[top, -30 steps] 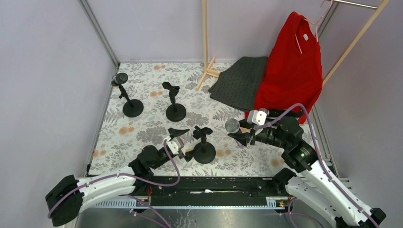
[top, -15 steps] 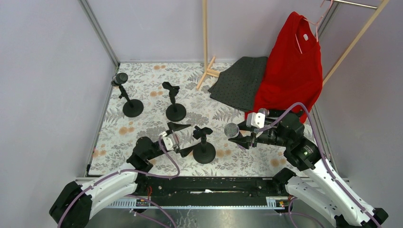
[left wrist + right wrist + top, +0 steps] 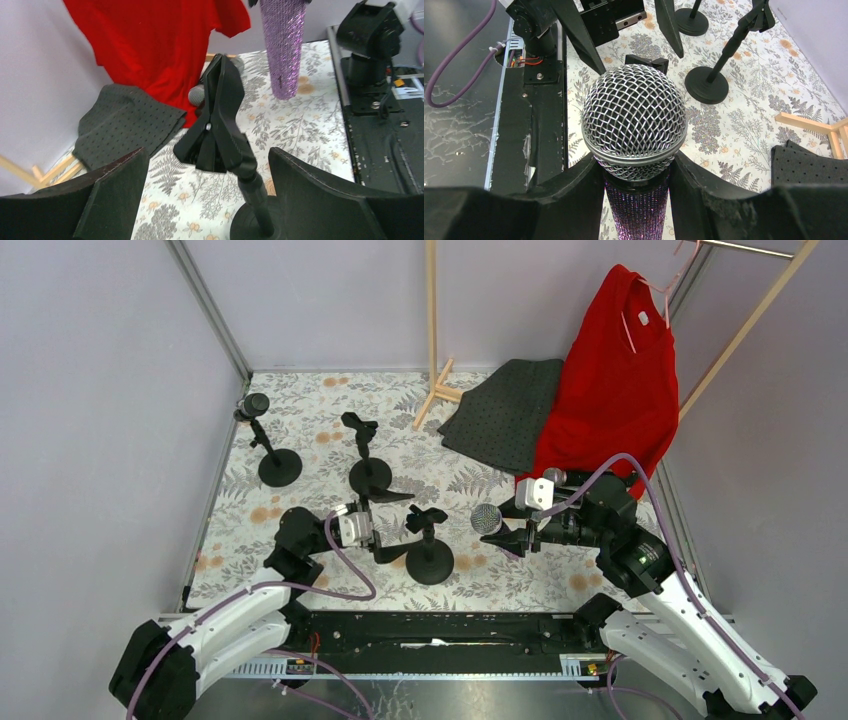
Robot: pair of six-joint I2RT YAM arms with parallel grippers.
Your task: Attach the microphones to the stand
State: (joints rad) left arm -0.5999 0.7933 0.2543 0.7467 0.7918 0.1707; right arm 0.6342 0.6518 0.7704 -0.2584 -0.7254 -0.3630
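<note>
Soft, even light falls from above, bright in all three views. The stand bases [image 3: 430,565] cast only faint, short shadows on the floral table [image 3: 240,520]. The overhead view is sharp throughout. In the wrist views the left fingers [image 3: 320,195] and right fingers [image 3: 719,200] loom close as dark, slightly soft shapes. The purple microphone [image 3: 634,120] is crisp, its mesh glinting. A glossy dark panel [image 3: 454,125] carries mottled reflections.

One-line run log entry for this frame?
left tool: open, aimed at near stand clip | right tool: shut on purple mic | status: mic not yet in clip
</note>
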